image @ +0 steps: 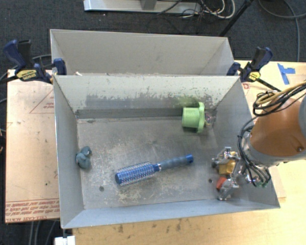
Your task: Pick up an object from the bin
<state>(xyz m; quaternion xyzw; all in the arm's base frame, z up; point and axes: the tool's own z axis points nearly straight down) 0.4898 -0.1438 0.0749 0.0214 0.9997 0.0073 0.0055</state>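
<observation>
My gripper point(225, 178) hangs low in the near right corner of the bin point(143, 88), close to the right wall, with bare grey floor beneath it. I cannot tell how far open it is, and I see nothing held in it.

Three things lie loose on the floor, well apart from each other. A green cylinder point(193, 118) rests at the far right, at the foot of the far wall and straight beyond my gripper. A small grey-blue lump point(83, 157) sits by the left wall, the whole floor away from me.

Nearest to me is a blue brush point(153, 169), lying flat in the middle of the floor, towards the near side. Its long axis runs left to right, tilted slightly, so that the bristled head points left and nearer, and the plain handle points right and farther, towards my gripper. The handle's end stops just short of me, not touching. Nothing stands between it and my gripper.
</observation>
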